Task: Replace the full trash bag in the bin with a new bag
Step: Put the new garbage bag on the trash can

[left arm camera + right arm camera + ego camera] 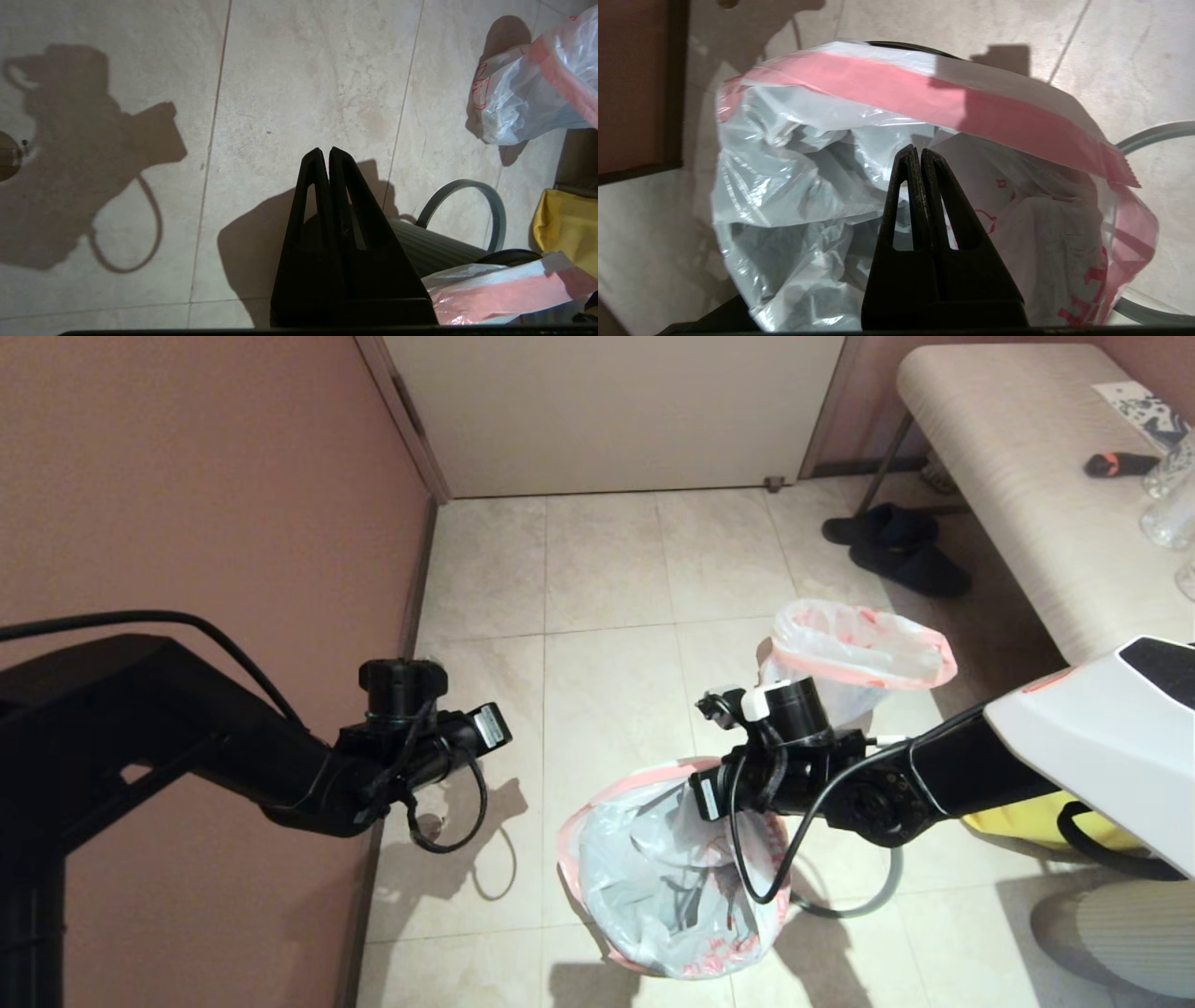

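Observation:
The new bag [653,877], thin white film with a pink rim band, sits in the bin [439,247], whose dark ribbed wall shows beside it. My right gripper [920,150] reaches down into the bag's mouth. Its fingers are shut, with a fold of the film [878,140] drawn up to their tips. The bin's grey ring [854,896] lies on the floor beside it. The full trash bag [854,658] stands on the tiles behind my right wrist. My left gripper [329,150] hangs shut and empty over bare floor, left of the bin.
A pink wall [187,476] runs close along the left, with a door [607,411] ahead. A bench [1018,495] stands at the right and dark slippers [896,546] lie beside it. A yellow bag [1027,826] lies under my right arm.

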`<state>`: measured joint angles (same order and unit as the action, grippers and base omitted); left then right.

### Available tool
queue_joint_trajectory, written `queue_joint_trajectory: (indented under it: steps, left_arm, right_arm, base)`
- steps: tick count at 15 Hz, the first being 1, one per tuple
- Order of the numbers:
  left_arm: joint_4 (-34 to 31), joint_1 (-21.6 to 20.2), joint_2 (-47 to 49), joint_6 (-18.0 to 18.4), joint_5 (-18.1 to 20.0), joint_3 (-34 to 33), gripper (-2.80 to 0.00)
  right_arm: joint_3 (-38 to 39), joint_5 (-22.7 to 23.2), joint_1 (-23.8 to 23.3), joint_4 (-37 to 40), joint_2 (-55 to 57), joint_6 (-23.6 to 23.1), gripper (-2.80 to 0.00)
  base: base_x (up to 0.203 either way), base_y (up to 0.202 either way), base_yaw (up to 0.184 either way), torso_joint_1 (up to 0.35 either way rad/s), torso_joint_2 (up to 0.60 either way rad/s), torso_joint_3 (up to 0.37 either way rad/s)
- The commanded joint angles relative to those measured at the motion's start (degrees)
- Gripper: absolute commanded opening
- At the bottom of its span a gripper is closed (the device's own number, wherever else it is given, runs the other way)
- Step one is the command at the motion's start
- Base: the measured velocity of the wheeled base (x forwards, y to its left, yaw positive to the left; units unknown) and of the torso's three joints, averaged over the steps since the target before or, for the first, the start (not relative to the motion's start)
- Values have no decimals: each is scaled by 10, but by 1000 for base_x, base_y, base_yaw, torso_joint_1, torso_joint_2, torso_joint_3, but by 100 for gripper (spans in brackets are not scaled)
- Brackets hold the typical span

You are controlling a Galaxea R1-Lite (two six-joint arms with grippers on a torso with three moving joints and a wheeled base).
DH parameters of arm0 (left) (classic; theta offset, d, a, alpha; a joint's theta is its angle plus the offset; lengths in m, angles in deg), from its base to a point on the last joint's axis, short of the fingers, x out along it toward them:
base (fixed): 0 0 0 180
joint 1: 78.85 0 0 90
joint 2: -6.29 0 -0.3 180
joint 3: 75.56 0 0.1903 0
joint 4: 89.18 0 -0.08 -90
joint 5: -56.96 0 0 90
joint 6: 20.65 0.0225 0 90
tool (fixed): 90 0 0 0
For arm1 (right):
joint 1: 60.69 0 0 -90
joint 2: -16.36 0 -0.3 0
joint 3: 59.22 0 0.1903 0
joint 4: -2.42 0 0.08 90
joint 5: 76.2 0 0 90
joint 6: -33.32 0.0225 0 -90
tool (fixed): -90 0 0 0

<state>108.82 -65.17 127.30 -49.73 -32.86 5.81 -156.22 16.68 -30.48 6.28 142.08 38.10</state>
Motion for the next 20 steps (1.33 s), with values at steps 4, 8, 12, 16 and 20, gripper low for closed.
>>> queue_joint_trajectory:
  steps: [4,8,12,16,20]
  left_arm:
    - [149,-11,104,-10,14,-3,-280]
    - [232,4,145,-9,35,0,-280]
    - [237,34,193,78,7,9,-280]
    - [259,44,200,83,-5,11,-280]
    - [259,43,202,83,-5,12,-280]
  right_arm:
    - [-53,-72,3,-1,57,-20,-280]
    - [-109,-98,-8,-10,92,-38,-280]
    - [-139,-123,-8,-27,85,-44,-280]
    - [-102,-138,-6,-29,49,-46,-280]
    - [-102,-137,-6,-31,64,-46,-280]
  base:
    - [0,0,0,0,0,0]
    - [0,0,0,0,0,0]
    - [0,0,0,0,0,0]
    - [0,0,0,0,0,0]
    - [0,0,0,0,0,0]
